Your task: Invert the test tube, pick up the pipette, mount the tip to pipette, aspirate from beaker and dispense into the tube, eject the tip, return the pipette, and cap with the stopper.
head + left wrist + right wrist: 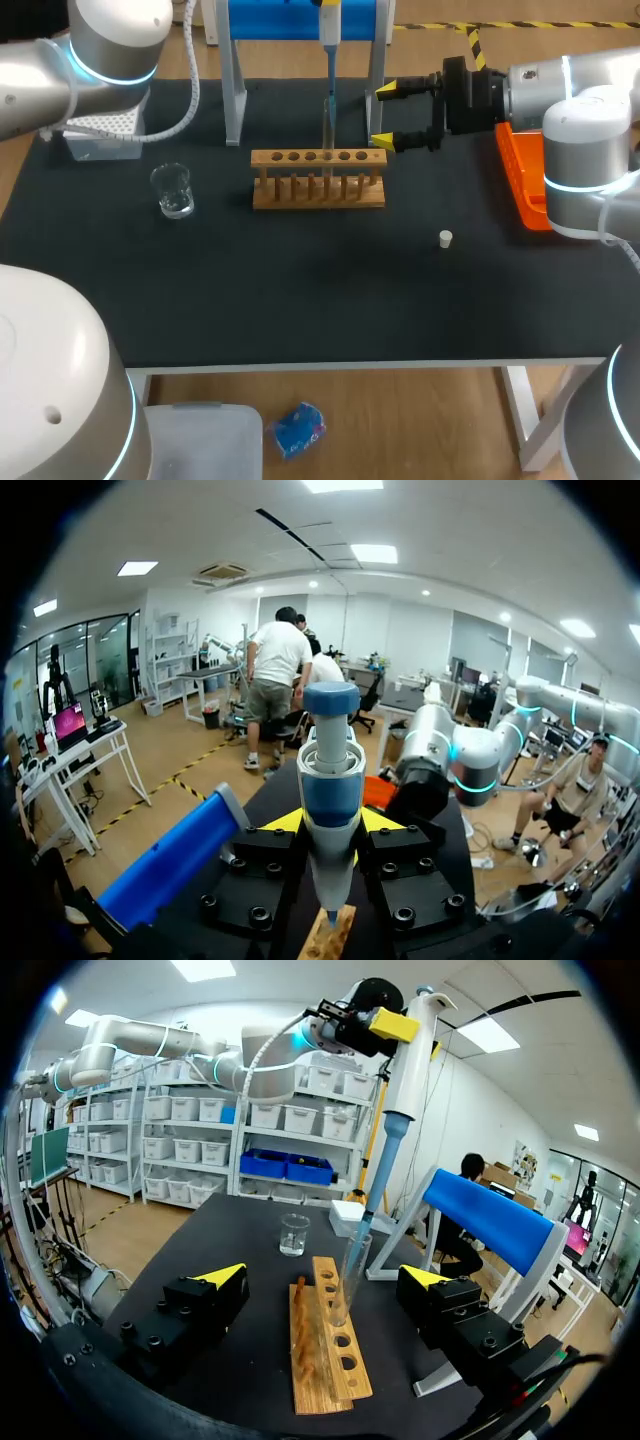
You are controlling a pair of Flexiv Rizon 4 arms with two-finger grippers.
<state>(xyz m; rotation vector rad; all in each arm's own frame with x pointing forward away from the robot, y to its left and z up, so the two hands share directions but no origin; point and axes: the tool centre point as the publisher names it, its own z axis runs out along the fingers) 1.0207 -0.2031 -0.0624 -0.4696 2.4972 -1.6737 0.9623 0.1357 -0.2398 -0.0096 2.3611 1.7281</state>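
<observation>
Dispensing stage of the liquid transfer. The left gripper (pixel 330 823) is clamped on the body of the pipette (pixel 329 35), which hangs upright above the wooden rack (pixel 318 190) at the far middle of the table. Its fitted tip (pixel 362 1222) runs down into the mouth of the test tube (pixel 326 128), which stands mouth-up in one of the rack's middle holes. The right gripper (pixel 385 116) hovers just right of the rack, fingers spread wide and holding nothing. In its wrist view the rack and tube lie ahead, between the open fingers but untouched. The tube is a slender cylinder of clear glass, hard to make out against the dark mat, and whether liquid has reached it cannot be told. The beaker (pixel 173 190), small and clear, sits well left of the rack. The white stopper (pixel 446 238) lies on the mat nearer and to the right, apart from everything else. Judged from this arrangement, inversion, tip mounting and aspiration are complete, and delivery into the tube is the step in hand. After dispensing comes a straight vertical lift, so that the tip clears the tube's rim without tilting it. Tip ejection follows, then return of the pipette, presumably to the blue stand (pixel 300 18) at the far edge, and capping with the stopper.
</observation>
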